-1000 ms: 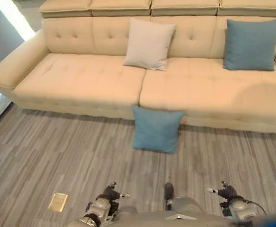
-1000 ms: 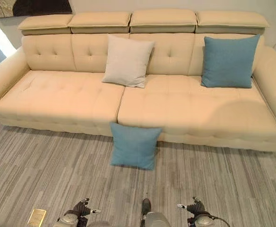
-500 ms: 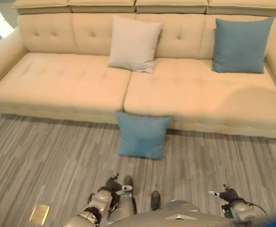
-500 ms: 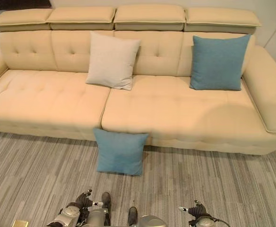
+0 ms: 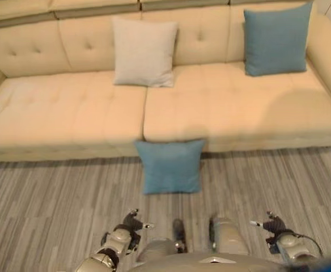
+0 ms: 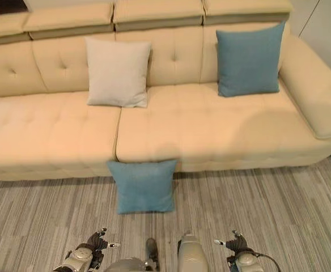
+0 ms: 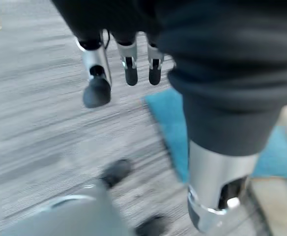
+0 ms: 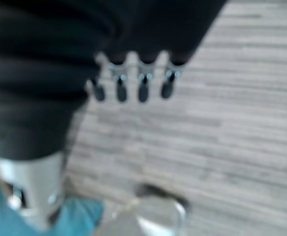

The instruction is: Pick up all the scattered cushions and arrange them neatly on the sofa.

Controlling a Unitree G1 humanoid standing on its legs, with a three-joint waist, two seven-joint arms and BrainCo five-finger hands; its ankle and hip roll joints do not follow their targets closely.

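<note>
Three square fabric cushions show: two blue, one pale grey. The grey cushion [image 6: 118,72] leans on the backrest of the cream tufted leather sofa [image 6: 52,133] at 11 o'clock, and one blue cushion [image 6: 249,59] leans there at 1 o'clock. The second blue cushion [image 6: 143,186] stands on the grey striped floor [image 6: 35,215] at 12 o'clock, propped against the sofa front. Since a second ago the camera has moved; the cushions lie as before. Left hand [image 7: 129,64] and right hand [image 8: 131,86] hang low with relaxed, spread fingers, holding nothing.
</note>
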